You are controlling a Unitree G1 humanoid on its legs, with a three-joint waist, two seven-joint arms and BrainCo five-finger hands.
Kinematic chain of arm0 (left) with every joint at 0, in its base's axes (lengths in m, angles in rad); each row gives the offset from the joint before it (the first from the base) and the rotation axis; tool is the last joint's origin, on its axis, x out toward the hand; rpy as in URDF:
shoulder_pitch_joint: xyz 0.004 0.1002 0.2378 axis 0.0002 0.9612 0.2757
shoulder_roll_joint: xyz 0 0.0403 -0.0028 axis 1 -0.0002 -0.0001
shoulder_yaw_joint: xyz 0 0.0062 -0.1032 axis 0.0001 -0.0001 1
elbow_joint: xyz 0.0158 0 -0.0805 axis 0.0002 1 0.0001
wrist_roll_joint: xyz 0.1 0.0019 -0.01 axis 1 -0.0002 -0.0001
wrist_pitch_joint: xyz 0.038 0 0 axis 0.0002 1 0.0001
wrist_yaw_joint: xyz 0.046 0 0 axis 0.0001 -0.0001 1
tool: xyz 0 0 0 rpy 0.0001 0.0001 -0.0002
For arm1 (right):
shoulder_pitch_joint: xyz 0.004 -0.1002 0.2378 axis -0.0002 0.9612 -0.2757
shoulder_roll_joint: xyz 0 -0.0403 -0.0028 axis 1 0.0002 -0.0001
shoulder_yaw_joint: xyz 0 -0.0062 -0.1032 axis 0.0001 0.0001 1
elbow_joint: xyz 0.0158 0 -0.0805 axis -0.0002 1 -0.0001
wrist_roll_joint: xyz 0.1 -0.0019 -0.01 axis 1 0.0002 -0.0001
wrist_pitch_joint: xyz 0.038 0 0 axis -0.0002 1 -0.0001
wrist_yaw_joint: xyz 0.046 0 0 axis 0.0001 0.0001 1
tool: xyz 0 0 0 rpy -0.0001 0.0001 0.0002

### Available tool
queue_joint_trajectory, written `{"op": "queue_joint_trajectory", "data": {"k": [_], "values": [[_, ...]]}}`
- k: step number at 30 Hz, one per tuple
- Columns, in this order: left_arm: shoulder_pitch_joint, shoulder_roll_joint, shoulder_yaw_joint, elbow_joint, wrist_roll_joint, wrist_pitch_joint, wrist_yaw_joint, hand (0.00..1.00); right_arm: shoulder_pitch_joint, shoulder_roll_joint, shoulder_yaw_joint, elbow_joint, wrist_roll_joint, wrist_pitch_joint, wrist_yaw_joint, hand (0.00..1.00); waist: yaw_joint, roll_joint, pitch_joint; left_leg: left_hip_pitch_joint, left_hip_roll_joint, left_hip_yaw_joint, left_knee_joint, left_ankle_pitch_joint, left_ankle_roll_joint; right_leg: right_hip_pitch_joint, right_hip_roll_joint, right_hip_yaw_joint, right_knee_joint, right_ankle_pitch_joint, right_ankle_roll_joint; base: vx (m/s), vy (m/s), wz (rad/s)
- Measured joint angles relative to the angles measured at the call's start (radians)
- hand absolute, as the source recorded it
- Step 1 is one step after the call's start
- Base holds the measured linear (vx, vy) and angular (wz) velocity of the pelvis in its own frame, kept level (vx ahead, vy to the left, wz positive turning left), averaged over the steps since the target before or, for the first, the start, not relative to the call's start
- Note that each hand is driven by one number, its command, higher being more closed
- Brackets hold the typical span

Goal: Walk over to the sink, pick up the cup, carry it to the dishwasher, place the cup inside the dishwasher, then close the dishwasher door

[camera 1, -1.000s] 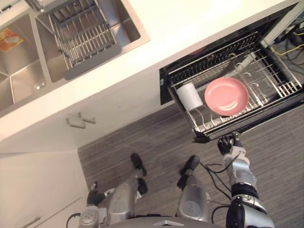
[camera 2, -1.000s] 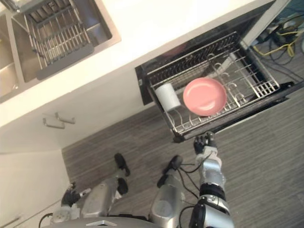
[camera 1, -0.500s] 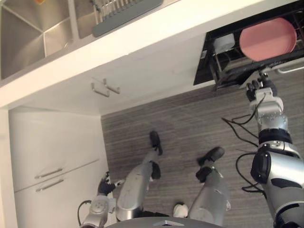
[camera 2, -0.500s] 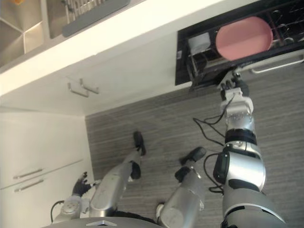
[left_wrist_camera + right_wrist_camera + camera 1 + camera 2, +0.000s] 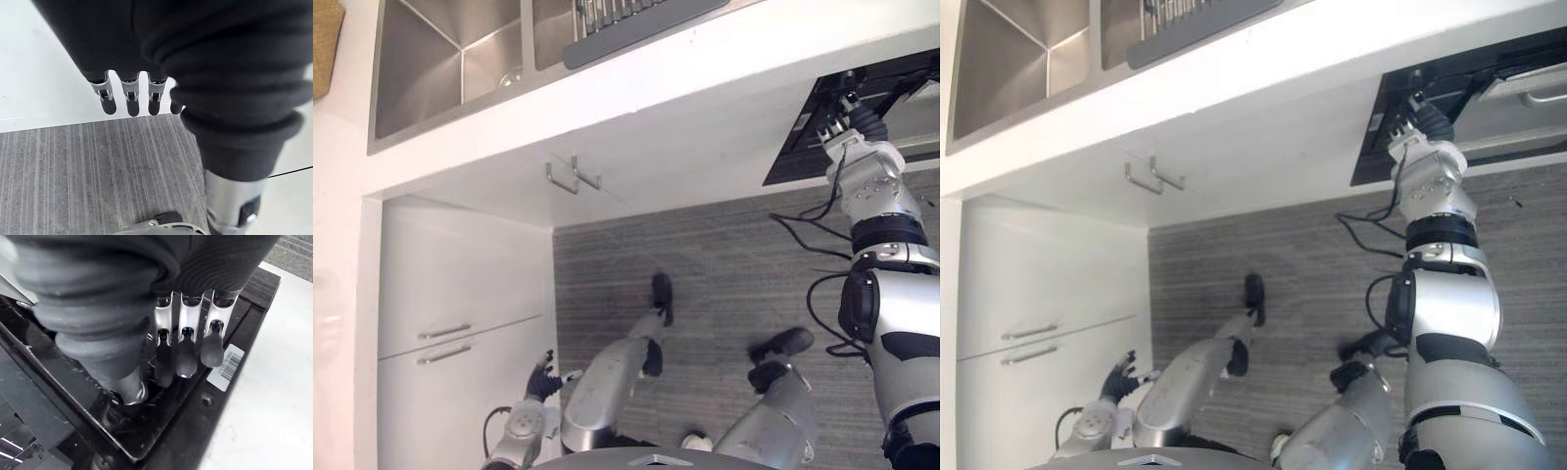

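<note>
The dishwasher (image 5: pixel 798 147) shows as a dark opening under the white counter at the upper right. My right hand (image 5: pixel 1417 119) is raised against its black front edge near the left corner. In the right wrist view its fingers (image 5: pixel 183 352) are straight and rest on the black frame beside a barcode label (image 5: pixel 229 366), holding nothing. A silver panel with a bar handle (image 5: pixel 1540 98) lies just right of the hand. I cannot make out the cup in the dark opening. My left hand (image 5: pixel 540 375) hangs low by the white cabinet, its fingers (image 5: pixel 128 100) relaxed and empty.
The steel sink (image 5: pixel 431 59) with a grey dish rack (image 5: pixel 636 18) is set in the counter at the upper left. White cabinet fronts with metal handles (image 5: pixel 573 176) run below it. Grey striped floor (image 5: pixel 705 255) lies open between the cabinets and the dishwasher.
The camera has swung, moving the sink and counter across the picture. My right hand has risen to the dishwasher's front edge. The rack with the pink plate and white cup has dropped from sight.
</note>
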Motion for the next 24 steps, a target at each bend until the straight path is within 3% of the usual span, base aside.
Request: {"op": "queue_joint_trajectory", "data": {"k": [6,11,14,17,19,21,23,24], "values": [[0.032,0.004,-0.012,-0.066,-0.022,-0.041,-0.026,0.00,-0.005,-0.024,0.039,0.066,-0.052,0.003,0.063,0.00,-0.007,0.006,-0.005,0.039,0.005,-0.034,0.000,0.000,0.014,0.022,-0.014,-0.002,0.074,-0.074,0.005,0.09,-0.119,0.05],[0.078,-0.001,-0.009,-0.106,-0.047,-0.080,-0.044,0.00,0.025,-0.009,0.034,0.066,-0.164,0.017,0.096,0.00,-0.029,0.009,-0.007,0.085,0.013,-0.034,0.000,-0.001,0.015,0.068,-0.014,-0.011,0.099,-0.109,0.010,0.06,-0.104,0.01],[0.096,-0.014,0.003,-0.107,-0.084,-0.110,-0.066,0.00,0.083,0.000,0.030,0.004,-0.259,-0.039,0.125,0.00,-0.053,0.008,-0.007,0.117,0.022,-0.031,0.000,-0.025,0.034,0.106,0.000,-0.018,0.088,-0.115,0.017,0.06,-0.065,-0.04],[0.098,-0.020,0.013,-0.125,-0.102,-0.130,-0.067,0.00,0.245,0.055,0.007,-0.206,-0.404,-0.130,0.151,0.00,-0.092,0.002,-0.001,0.141,0.025,-0.027,0.000,-0.039,0.033,0.136,0.004,-0.024,0.074,-0.118,0.021,0.04,-0.041,-0.04],[0.102,-0.032,0.046,-0.151,-0.104,-0.141,-0.062,0.00,0.377,0.152,-0.017,-0.358,-0.557,-0.201,0.130,0.00,-0.120,-0.014,0.010,0.160,0.035,-0.020,0.000,-0.048,0.031,0.159,0.022,-0.023,0.055,-0.115,0.026,0.05,-0.048,-0.12],[0.103,-0.037,0.072,-0.166,-0.105,-0.147,-0.053,0.00,0.459,0.210,-0.035,-0.432,-0.666,-0.254,0.074,0.00,-0.126,-0.028,0.021,0.181,0.043,-0.014,-0.001,-0.055,0.025,0.180,0.031,-0.023,0.045,-0.113,0.028,0.07,-0.054,-0.13],[0.117,-0.041,0.126,-0.184,-0.104,-0.173,-0.017,0.00,0.607,0.305,-0.046,-0.654,-0.843,-0.416,-0.006,0.00,-0.151,-0.067,0.049,0.216,0.056,-0.002,-0.001,-0.070,0.020,0.220,0.052,-0.024,0.020,-0.111,0.031,0.09,-0.072,-0.16],[0.117,-0.040,0.131,-0.183,-0.104,-0.175,-0.015,0.00,0.622,0.314,-0.046,-0.675,-0.857,-0.432,-0.014,0.00,-0.155,-0.072,0.053,0.221,0.057,-0.002,-0.001,-0.072,0.020,0.225,0.054,-0.025,0.016,-0.110,0.031,0.07,-0.053,-0.15]]}}
